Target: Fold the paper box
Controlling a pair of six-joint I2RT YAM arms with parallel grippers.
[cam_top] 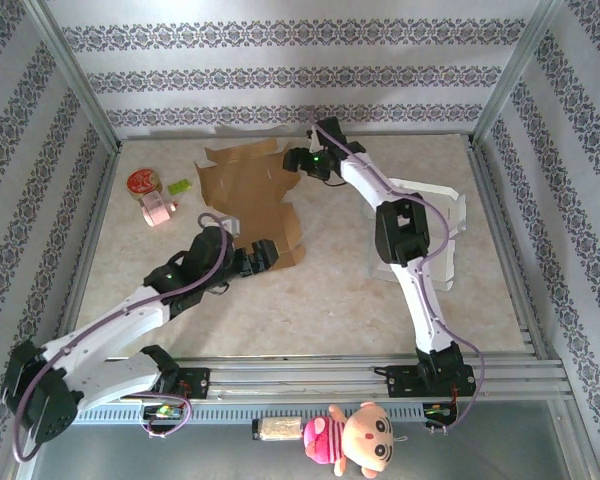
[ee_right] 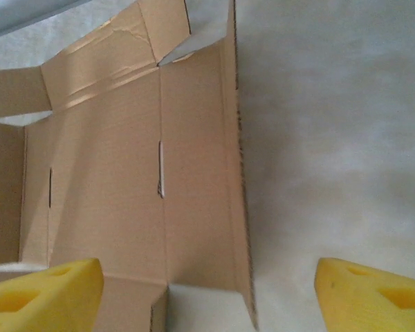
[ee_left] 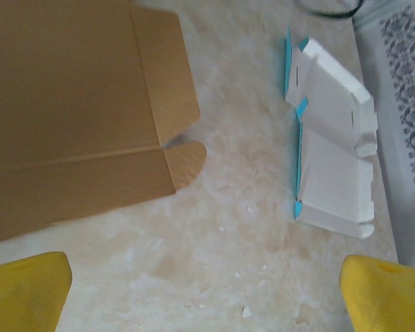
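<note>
The paper box (cam_top: pixel 245 195) is a brown cardboard blank lying mostly flat at the back middle of the table, its flaps spread out. My left gripper (cam_top: pixel 270 252) hovers open at the blank's near right corner. In the left wrist view the cardboard (ee_left: pixel 69 104) lies up and left of the open gripper (ee_left: pixel 206 290), whose yellow fingertips (ee_left: pixel 28 290) have only bare table between them. My right gripper (cam_top: pixel 298 160) is at the blank's far right edge. In the right wrist view it (ee_right: pixel 207 294) stands open, straddling the raised side flap of the cardboard (ee_right: pixel 124 173) without touching it.
A white folded box with blue edges (ee_left: pixel 335 152) (cam_top: pixel 450 215) lies at the right, partly under the right arm. A red tape roll (cam_top: pixel 143 183), a pink item (cam_top: pixel 158 212) and a small green piece (cam_top: pixel 179 186) sit at the left. A doll (cam_top: pixel 355 435) lies beyond the front rail.
</note>
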